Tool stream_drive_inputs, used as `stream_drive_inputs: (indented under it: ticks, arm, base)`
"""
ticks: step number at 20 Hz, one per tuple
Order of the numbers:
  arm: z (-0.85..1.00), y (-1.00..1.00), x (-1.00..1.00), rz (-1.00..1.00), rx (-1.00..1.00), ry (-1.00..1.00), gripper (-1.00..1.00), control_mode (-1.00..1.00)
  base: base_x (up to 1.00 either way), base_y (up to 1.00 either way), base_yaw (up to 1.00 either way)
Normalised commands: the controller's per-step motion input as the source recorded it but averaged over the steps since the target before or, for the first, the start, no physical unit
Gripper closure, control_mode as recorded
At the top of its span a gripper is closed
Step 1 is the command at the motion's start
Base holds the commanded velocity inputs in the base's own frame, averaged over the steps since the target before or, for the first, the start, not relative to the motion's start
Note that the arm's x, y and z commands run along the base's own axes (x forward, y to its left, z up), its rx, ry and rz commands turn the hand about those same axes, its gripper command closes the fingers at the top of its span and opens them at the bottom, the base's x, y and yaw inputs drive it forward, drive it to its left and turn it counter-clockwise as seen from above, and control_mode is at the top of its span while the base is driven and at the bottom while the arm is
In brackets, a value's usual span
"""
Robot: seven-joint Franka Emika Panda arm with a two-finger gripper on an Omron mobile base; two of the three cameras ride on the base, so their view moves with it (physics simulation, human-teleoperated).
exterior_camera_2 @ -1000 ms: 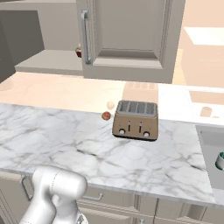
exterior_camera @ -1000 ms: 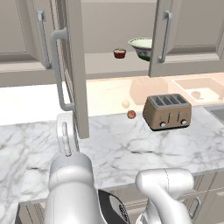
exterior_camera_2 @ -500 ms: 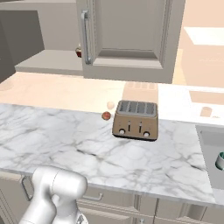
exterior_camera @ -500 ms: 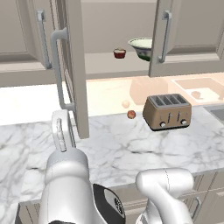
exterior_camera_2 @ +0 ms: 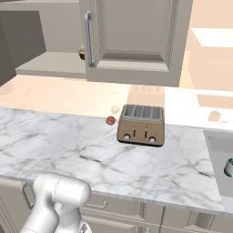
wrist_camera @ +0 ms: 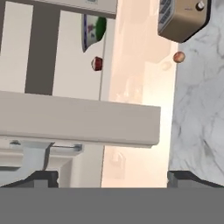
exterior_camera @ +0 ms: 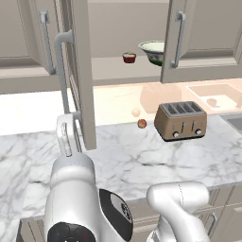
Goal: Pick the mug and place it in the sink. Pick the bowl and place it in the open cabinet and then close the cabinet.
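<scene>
Standing wide and empty, the jaws of the white two-finger gripper [exterior_camera: 69,134] flank the open beige-grey cabinet door [exterior_camera: 80,71] by its silver bar handle [exterior_camera: 60,61]. Risk: a skewed push could glance off the door's edge, leaving it ajar. Beyond the door, the pale green-patterned bowl [exterior_camera: 152,51] sits upright on the cabinet shelf, rim up, axis vertical.

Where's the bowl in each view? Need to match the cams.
Left base view: the bowl sits on the open cabinet shelf, upper centre-right, beside the small dark-red cup.
Right base view: not in it.
Hand view: top, left of centre, rolled sideways, cup just below it.
Shared landmark: the toaster.
</scene>
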Motion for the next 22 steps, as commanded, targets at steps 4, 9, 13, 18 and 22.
stream_drive_inputs:
  ticks: [4,9,13,18,22]
  arm:
    - [-0.01,0.00,0.29,0.00,0.00,-0.01,-1.00,-1.00]
    - [0.00,0.00,0.07,0.00,0.00,-0.02,-1.00,-1.00]
    - [0.00,-0.10,0.00,0.00,0.00,-0.04,-1.00,-1.00]
    - [0.00,-0.31,0.00,-0.01,0.00,-0.05,-1.00,-1.00]
    - [0.00,-0.48,0.00,-0.04,0.00,-0.06,-1.00,-1.00]
  base:
    - [0.00,0.00,0.00]
    - [0.00,0.00,0.00]
    - [0.00,0.00,0.00]
    - [0.00,0.00,0.00]
    - [0.00,0.00,0.00]
